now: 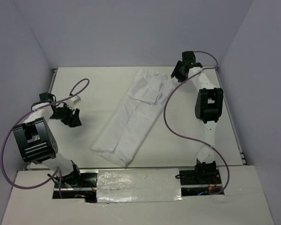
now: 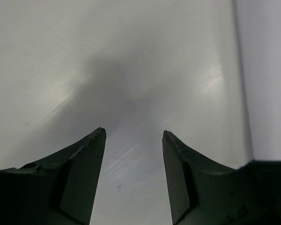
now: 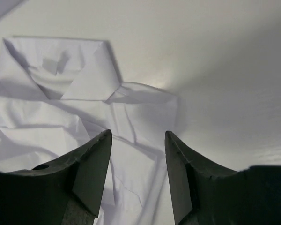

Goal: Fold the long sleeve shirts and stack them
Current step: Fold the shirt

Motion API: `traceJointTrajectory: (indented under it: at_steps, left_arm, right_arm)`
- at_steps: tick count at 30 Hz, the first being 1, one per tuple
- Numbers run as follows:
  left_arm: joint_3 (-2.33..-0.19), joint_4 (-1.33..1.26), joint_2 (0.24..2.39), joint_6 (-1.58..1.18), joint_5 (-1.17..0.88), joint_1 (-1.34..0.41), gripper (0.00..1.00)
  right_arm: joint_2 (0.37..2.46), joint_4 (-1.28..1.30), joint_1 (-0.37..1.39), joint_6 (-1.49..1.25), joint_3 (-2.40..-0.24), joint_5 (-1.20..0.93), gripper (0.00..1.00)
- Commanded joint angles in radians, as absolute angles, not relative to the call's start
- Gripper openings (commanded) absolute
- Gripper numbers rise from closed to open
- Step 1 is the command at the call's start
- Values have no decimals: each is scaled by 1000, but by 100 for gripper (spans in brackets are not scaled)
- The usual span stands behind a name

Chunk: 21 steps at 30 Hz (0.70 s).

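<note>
Right claw [image 3: 138,136]: jaws parted, nothing between them. It hovers at the collar end of the shirt [image 3: 61,117], with the collar at 10 o'clock from the tips; contact with the cloth possible, view unclear. Left claw [image 2: 133,133]: jaws parted, empty, over bare desk [image 1: 84,89], at 9 o'clock of the shirt and well apart from it. Shirt: white, wrinkled, folded into a long strip, lying flat mid-desk, running from 1 o'clock (collar) to 7 o'clock in the top view.

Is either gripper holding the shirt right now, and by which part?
Nothing held: left gripper open over bare table; right gripper open above the shirt, collar end.
</note>
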State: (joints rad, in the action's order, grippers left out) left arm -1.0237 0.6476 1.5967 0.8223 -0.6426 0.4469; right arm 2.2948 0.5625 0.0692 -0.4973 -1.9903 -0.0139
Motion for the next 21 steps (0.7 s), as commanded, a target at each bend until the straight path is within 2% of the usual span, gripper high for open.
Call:
traceJointTrajectory:
  at_steps: [1, 2, 6, 9, 11, 15, 19, 21]
  left_arm:
    - [-993, 811, 1539, 952, -718, 393, 64]
    - [-988, 839, 1545, 972, -729, 373, 64]
    - [-951, 885, 1549, 1011, -762, 304, 67]
    - [-925, 861, 1555, 976, -802, 233, 70]
    - [-923, 786, 1568, 887, -772, 177, 71]
    - [-949, 750, 1582, 876, -729, 120, 72]
    - [-947, 745, 1608, 910, -664, 31, 71]
    - [-919, 744, 1626, 931, -638, -30, 70]
  right_arm:
    - [2315, 722, 25, -472, -2175, -17, 58]
    - [2295, 712, 22, -472, -2163, -15, 59]
    - [2098, 571, 21, -491, -1839, -47, 59]
    - [2042, 470, 21, -521, -1668, -99, 59]
    - [2060, 440, 21, -552, -1638, -138, 58]
    - [2189, 463, 23, -603, -1700, -247, 57]
    - [2276, 468, 23, -672, -1764, -290, 45]
    - [2338, 492, 21, -698, -1834, -310, 23]
